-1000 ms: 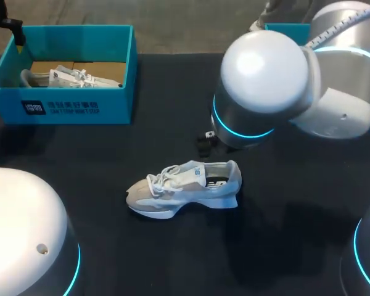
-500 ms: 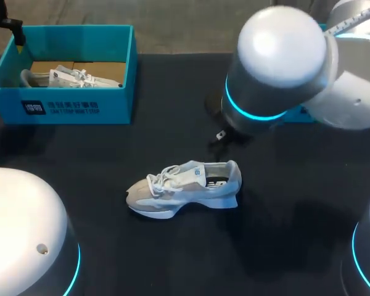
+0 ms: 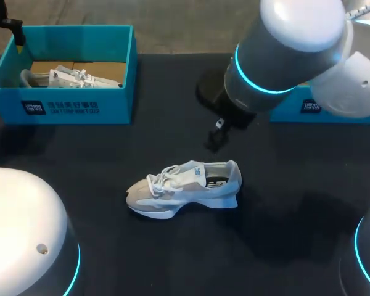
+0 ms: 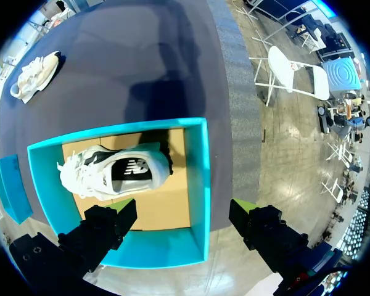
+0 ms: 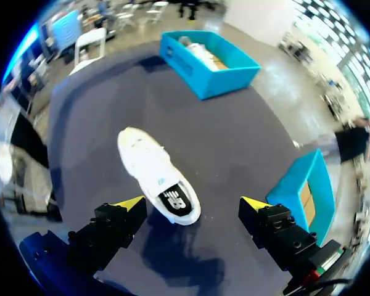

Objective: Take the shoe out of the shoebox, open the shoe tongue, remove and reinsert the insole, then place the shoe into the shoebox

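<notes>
Shoe [image 3: 185, 188] sits on tabletop [image 3: 283, 185], right tool [image 5: 192, 203] open above its heel. Left tool [image 4: 184, 206] open over a teal shoebox [image 4: 200, 185] holding a second shoe [image 4: 114, 176].

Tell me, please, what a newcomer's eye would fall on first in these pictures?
A pale sneaker lies on its own in the middle of the dark table. My right arm looms behind it, its hand open near the heel. At the far left, a teal shoebox holds a second sneaker.
</notes>
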{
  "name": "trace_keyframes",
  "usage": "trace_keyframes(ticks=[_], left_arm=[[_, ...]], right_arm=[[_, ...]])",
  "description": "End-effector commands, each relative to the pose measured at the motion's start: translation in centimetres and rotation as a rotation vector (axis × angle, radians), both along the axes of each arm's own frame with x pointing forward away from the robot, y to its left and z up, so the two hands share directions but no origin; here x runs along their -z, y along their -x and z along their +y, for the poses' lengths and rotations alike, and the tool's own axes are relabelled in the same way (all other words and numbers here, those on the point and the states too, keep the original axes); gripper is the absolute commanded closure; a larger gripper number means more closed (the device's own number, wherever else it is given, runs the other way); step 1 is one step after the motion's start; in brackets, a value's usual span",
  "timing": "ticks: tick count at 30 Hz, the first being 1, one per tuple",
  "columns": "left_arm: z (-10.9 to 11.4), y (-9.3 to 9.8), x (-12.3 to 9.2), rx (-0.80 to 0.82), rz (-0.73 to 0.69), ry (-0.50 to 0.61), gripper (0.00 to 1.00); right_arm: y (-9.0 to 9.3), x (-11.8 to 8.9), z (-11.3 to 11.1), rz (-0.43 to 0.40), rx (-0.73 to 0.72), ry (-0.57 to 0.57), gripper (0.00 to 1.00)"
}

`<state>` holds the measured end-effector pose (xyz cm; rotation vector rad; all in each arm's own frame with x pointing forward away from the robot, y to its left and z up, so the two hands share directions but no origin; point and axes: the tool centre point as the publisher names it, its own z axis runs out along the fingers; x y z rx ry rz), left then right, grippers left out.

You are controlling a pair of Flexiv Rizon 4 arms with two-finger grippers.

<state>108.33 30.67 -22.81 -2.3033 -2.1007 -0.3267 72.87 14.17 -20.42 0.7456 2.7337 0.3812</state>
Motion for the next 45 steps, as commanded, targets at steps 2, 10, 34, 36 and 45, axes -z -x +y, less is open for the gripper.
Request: trace_keyframes(ticks=[2, 10, 34, 36, 45], left_arm=[[0.0, 0.1, 0.0, 0.001, -0.003, 0.001, 0.00], [0.0, 0.1, 0.0, 0.001, -0.003, 0.001, 0.00], [0.0, 0.1, 0.0, 0.001, -0.003, 0.001, 0.00], [0.0, 0.1, 0.0, 0.001, -0.003, 0.001, 0.00], [0.0, 0.1, 0.0, 0.001, -0.003, 0.001, 0.00]], right_arm=[[0.0, 0.5, -1.2, 0.036, -0.136, -0.024, 0.00], [-0.5, 1.4, -2.0, 0.088, -0.119, 0.109, 0.00], [-1.5, 2.1, -3.9, 0.127, -0.079, 0.187, 0.00], [-1.5, 2.1, -3.9, 0.127, -0.079, 0.187, 0.00], [-2.1, 3.2, -7.2, 0.211, -0.037, 0.138, 0.00]])
